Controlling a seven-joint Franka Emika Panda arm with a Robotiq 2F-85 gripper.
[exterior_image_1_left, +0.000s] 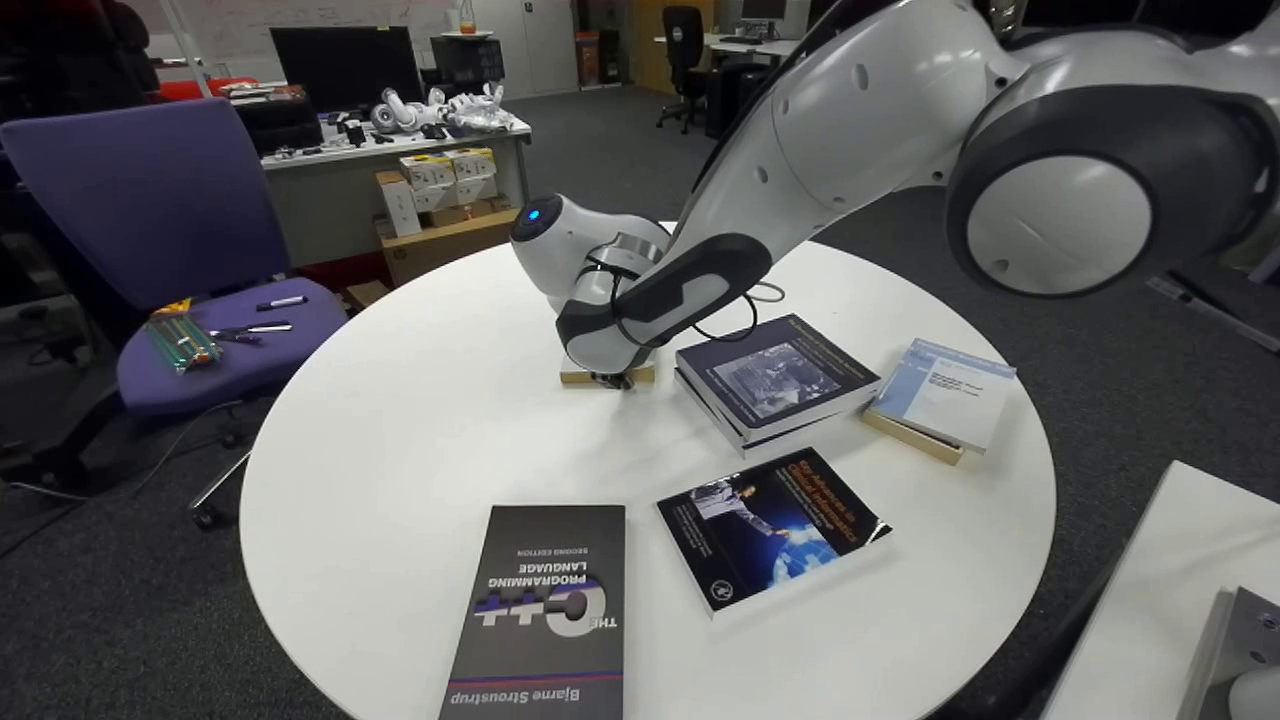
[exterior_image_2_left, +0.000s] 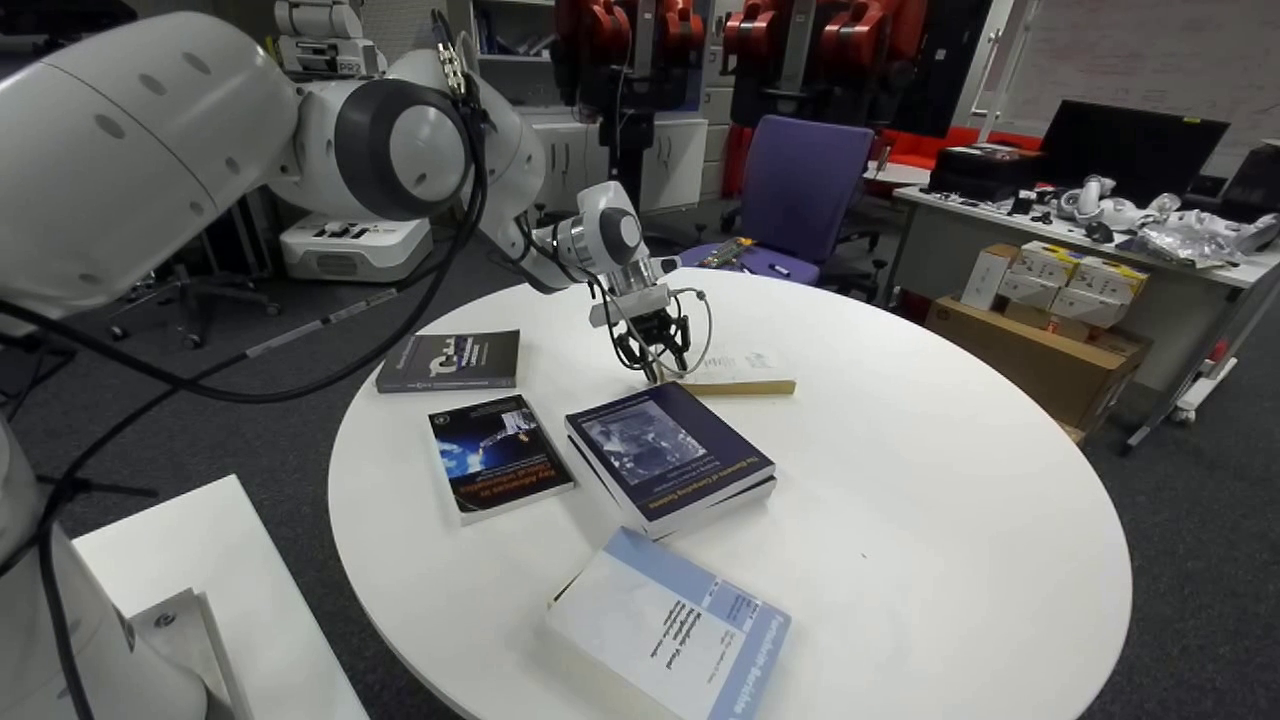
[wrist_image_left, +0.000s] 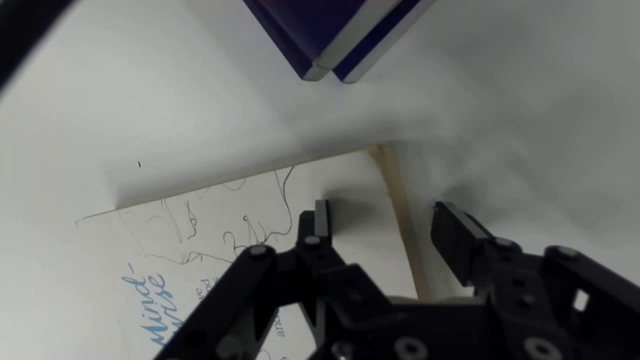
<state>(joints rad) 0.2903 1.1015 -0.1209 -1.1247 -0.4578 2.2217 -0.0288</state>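
A thin white book with line drawings and blue lettering on its cover (wrist_image_left: 175, 240) lies flat under my gripper (wrist_image_left: 380, 217). Its yellowed page edge (wrist_image_left: 398, 200) runs between the two fingers. The jaws stand apart with nothing gripped. In the wrist view the left finger is over the cover, while the right finger (wrist_image_left: 457, 240) is out past the edge, above the table. Whether either fingertip touches anything, I cannot tell. In an exterior view the gripper (exterior_image_2_left: 660, 360) hovers at the near end of this book (exterior_image_2_left: 745, 375); elsewhere the wrist hides much of the book (exterior_image_1_left: 577, 376).
Two dark blue books (exterior_image_2_left: 670, 455) are stacked close beside the white book. A black C++ book (exterior_image_1_left: 545, 610), a Clinical Informatics book (exterior_image_1_left: 775, 525) and a light blue and white book (exterior_image_2_left: 670, 630) also lie on the round white table (exterior_image_1_left: 400, 450). Cables (exterior_image_2_left: 700, 310) loop around the wrist.
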